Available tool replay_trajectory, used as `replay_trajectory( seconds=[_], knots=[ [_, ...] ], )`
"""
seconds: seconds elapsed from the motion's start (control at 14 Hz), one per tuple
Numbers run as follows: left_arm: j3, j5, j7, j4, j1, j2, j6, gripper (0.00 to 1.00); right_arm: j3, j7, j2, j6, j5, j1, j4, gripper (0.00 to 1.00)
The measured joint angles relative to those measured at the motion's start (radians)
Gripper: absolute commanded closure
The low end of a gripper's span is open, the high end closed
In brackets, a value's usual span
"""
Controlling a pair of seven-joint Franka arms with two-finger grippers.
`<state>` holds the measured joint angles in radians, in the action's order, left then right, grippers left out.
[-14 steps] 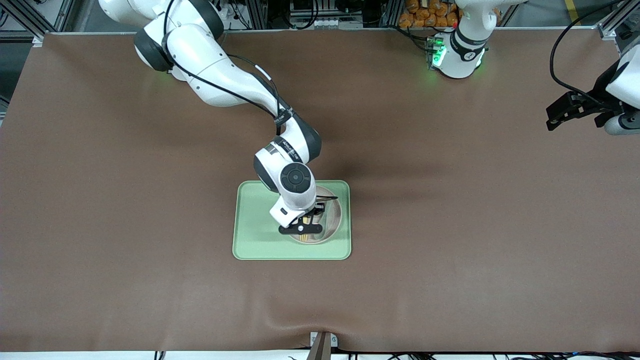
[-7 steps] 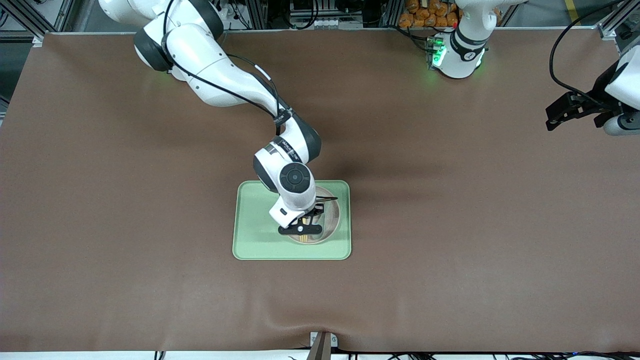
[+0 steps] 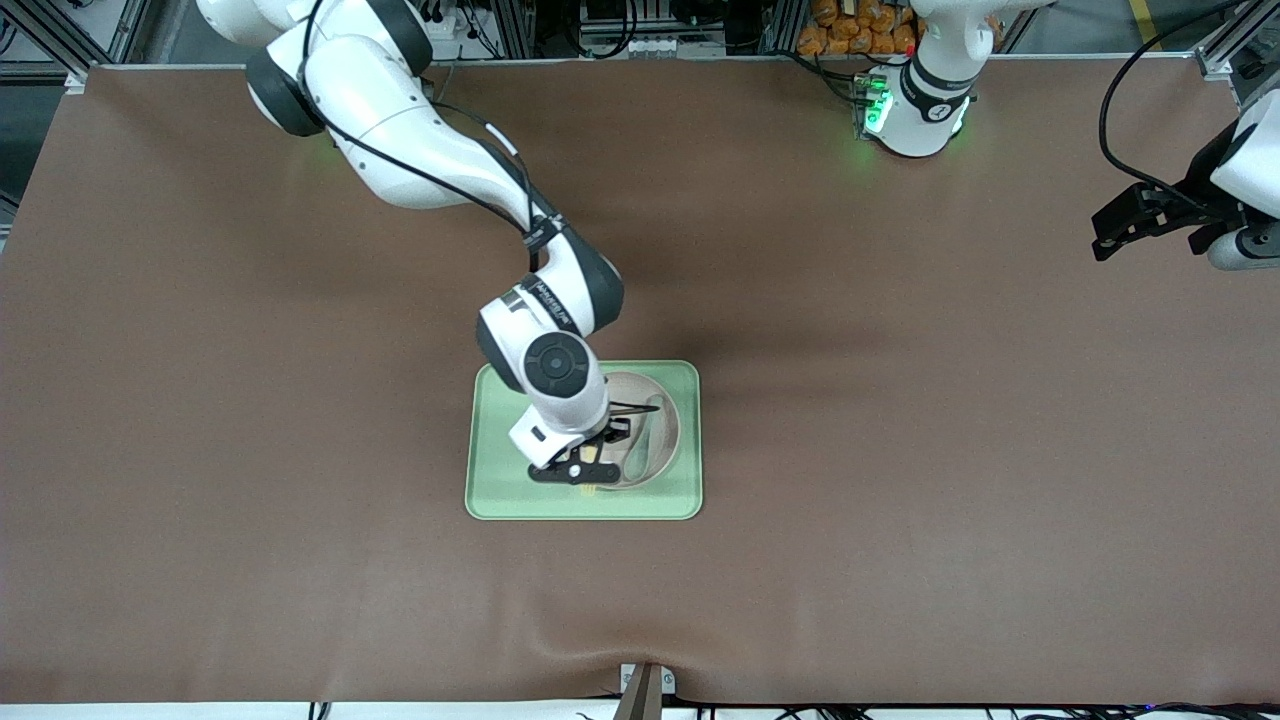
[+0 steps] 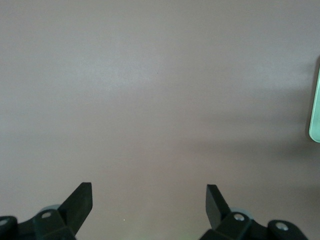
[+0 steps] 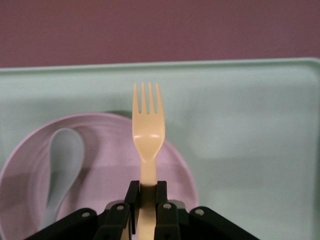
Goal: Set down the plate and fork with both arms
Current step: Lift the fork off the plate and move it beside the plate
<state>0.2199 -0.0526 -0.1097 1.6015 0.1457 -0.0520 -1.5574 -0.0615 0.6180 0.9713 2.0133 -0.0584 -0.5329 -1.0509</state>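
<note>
You see the right gripper [image 3: 583, 473] low in the middle of the front view, over the green tray [image 3: 500, 480], clamped on the fork [image 5: 147, 135] by its handle. The fork's long axis runs straight out from the fingers, tines pointing past the plate [image 5: 105, 175] rim toward the tray's edge. Both the right wrist view and the front view show you the grey-green spoon [image 5: 62, 165] lying in the plate. The left gripper [image 4: 150, 205] waits at the front view's right edge, fingers spread apart over bare table [image 4: 150, 100].
</note>
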Motion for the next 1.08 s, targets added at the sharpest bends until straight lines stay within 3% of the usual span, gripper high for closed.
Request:
replay_trajectory(
  seconds=[0.36, 0.72, 0.79, 0.93, 1.0, 1.08],
  knots=[
    [0.000, 0.000, -0.007, 0.002, 0.000, 0.000, 0.000, 0.00, -0.008, -0.103, -0.057, -0.012, 0.014, 0.099, -0.108, 1.00],
    [0.000, 0.000, -0.008, 0.005, 0.002, 0.000, 0.000, 0.00, -0.012, -0.129, -0.119, 0.199, 0.015, 0.123, -0.345, 0.98],
    [0.000, 0.000, -0.008, 0.005, 0.005, 0.000, 0.000, 0.00, -0.012, -0.129, -0.127, 0.213, 0.015, 0.123, -0.368, 0.85],
    [0.000, 0.000, -0.008, 0.010, 0.012, 0.000, -0.001, 0.00, -0.013, -0.130, -0.137, 0.216, 0.015, 0.123, -0.385, 0.14],
    [0.000, 0.000, -0.008, 0.013, 0.013, 0.000, -0.002, 0.00, -0.013, -0.130, -0.139, 0.216, 0.015, 0.123, -0.385, 0.01],
    [0.000, 0.000, -0.008, 0.016, 0.014, 0.000, -0.003, 0.00, -0.013, -0.131, -0.142, 0.216, 0.015, 0.124, -0.385, 0.00]
  ],
)
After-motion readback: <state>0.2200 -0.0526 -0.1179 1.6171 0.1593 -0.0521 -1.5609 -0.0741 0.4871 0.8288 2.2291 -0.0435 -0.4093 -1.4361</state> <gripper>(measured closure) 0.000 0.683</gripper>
